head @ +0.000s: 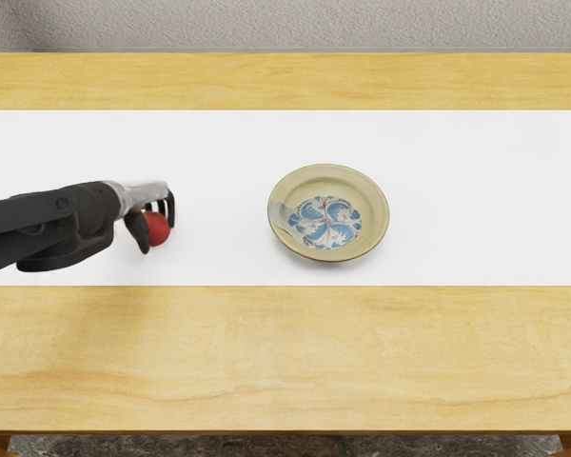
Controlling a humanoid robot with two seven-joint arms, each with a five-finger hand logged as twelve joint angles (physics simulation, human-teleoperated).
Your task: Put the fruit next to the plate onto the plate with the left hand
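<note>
A small red fruit (158, 228) sits on the white runner, well left of the plate (284, 195). The plate is beige-rimmed with a blue floral centre and holds nothing. My left hand (152, 221) comes in from the left edge on a dark arm, and its fingers curl over and around the fruit, with the thumb on its left side and the other fingers above and to its right. Whether the fruit is lifted off the cloth I cannot tell. The right arm does not appear.
A white runner (457, 190) crosses the wooden table (285, 352) from left to right. Bare wood strips run along the near and far sides, and a grey wall lies beyond the far edge.
</note>
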